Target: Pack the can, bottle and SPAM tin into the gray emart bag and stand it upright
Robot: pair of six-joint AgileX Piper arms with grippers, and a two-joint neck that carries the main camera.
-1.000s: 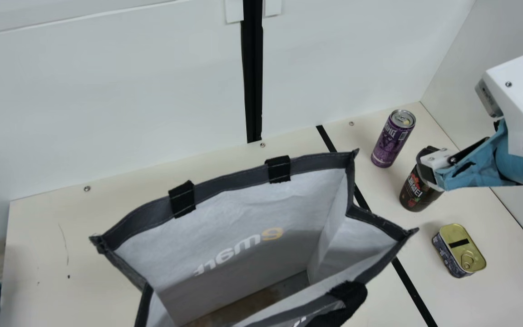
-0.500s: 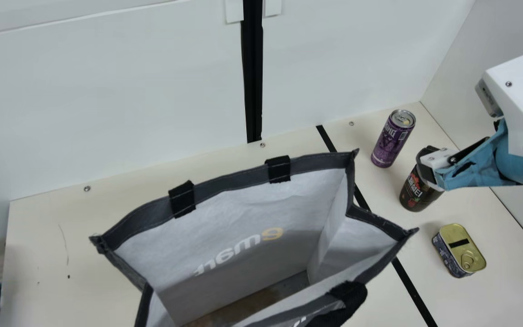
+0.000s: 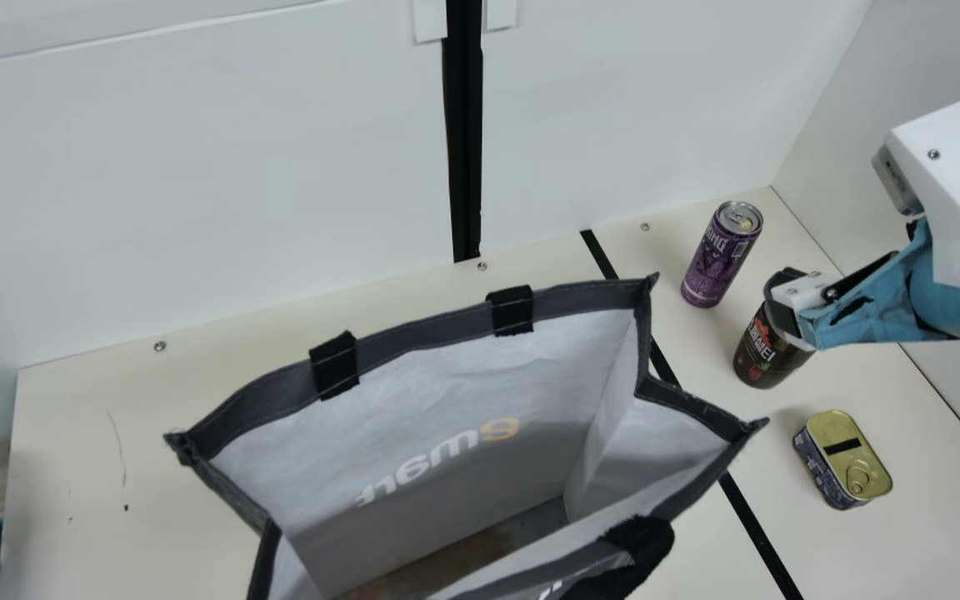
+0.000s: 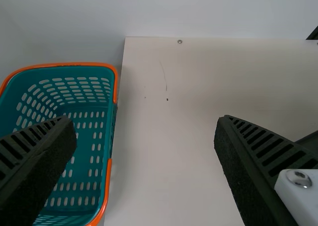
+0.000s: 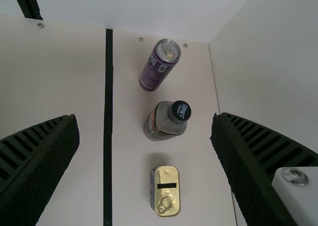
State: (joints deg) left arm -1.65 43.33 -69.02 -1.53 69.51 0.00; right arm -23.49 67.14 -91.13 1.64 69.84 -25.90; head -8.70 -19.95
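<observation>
At the right of the main view, my right gripper [image 3: 788,304] hangs over the dark bottle [image 3: 767,354], covering its top. Its fingers stand wide apart in the right wrist view, where the right gripper [image 5: 145,169] holds nothing and the black-capped bottle [image 5: 169,120] stands upright. Behind the bottle is the purple can [image 3: 722,254], upright; in front lies the SPAM tin [image 3: 851,467] with its gold lid up. The gray emart bag [image 3: 480,375] stands with its mouth open, its bottom bare where visible. My left gripper [image 4: 146,169] is open in the left wrist view, nothing between its fingers.
A teal basket [image 4: 112,136] with an orange rim stands beside the table's left edge. White walls rise behind the table [image 3: 72,433] and at its right side. A black strip [image 3: 751,517] runs across the table between the bag and the three items.
</observation>
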